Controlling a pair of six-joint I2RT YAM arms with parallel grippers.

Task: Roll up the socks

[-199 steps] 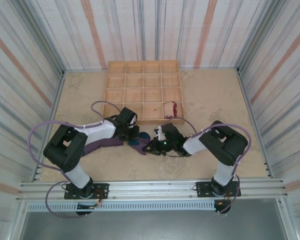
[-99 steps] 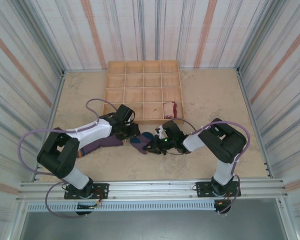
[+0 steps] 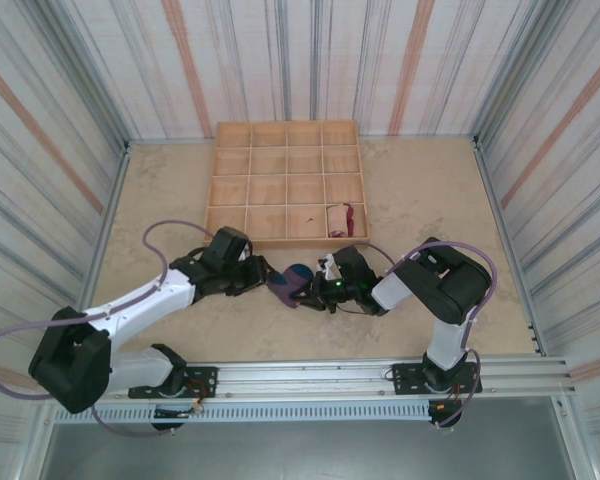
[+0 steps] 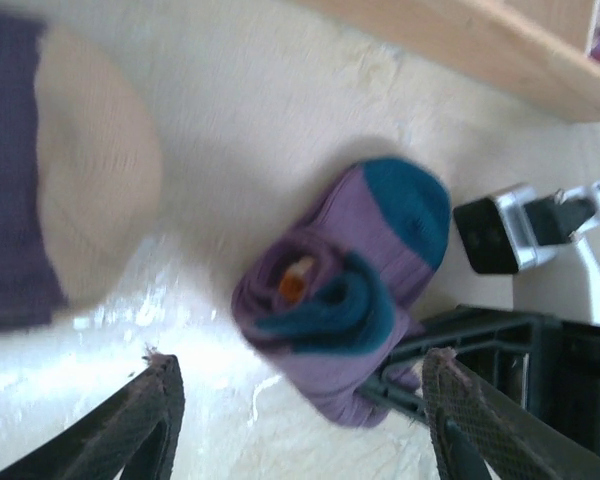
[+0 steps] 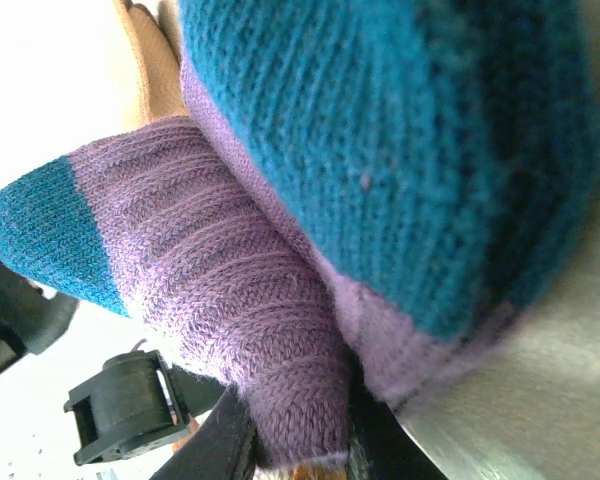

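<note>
Your left claw (image 4: 298, 370) stands released just short of the rolled purple sock (image 4: 345, 285) (teal toe, orange at its core), which your right claw (image 3: 310, 290) grasps on the table (image 3: 420, 205) near the tray (image 3: 287, 183).

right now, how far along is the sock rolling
Done, it seems: a cream sock with maroon trim sits bundled in the wooden grid tray's near row. In hand: the purple sock with teal toe is rolled into a bundle, the right gripper pinching its edge and the left gripper open near it. Left: the dark purple sock with tan toe lies flat, unrolled.
</note>
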